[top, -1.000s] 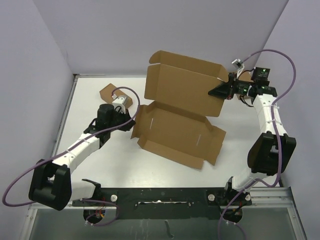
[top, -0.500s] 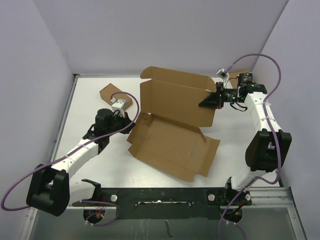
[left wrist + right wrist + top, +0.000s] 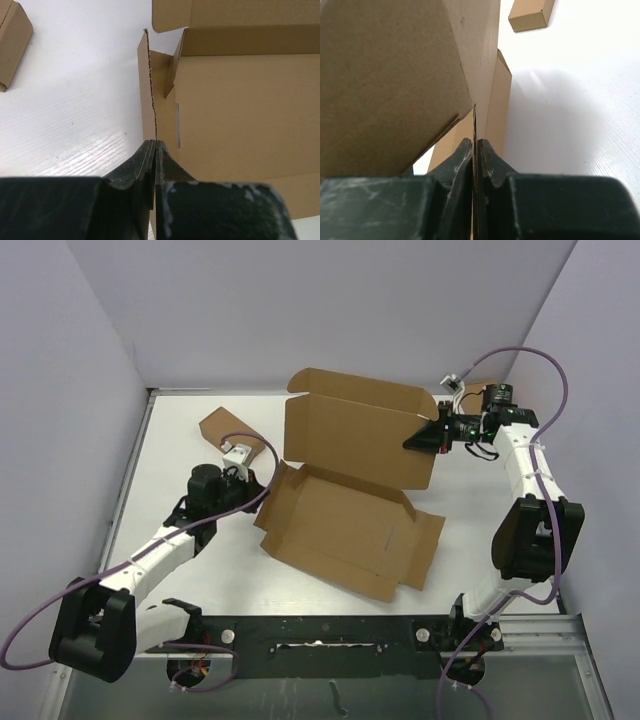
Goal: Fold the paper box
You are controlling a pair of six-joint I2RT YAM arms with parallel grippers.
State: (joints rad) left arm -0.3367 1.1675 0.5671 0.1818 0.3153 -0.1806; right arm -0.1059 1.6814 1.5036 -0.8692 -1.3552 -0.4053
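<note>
The paper box [image 3: 340, 525] lies in the middle of the white table [image 3: 465, 505] in the top view. Its base panel is flat and its large lid panel stands upright behind it, toward the upper centre of the frame. The left gripper [image 3: 264, 478] is at the box's left side, its jaws closed tight on the raw corrugated edge of the raised side flap, seen at the lower centre of the left wrist view [image 3: 155, 146]. The right gripper [image 3: 414, 439] is pinched closed on the right edge of the upright panel [image 3: 474, 144]. A small cardboard box [image 3: 222, 426] sits at the upper left, apart from the paper box.
</note>
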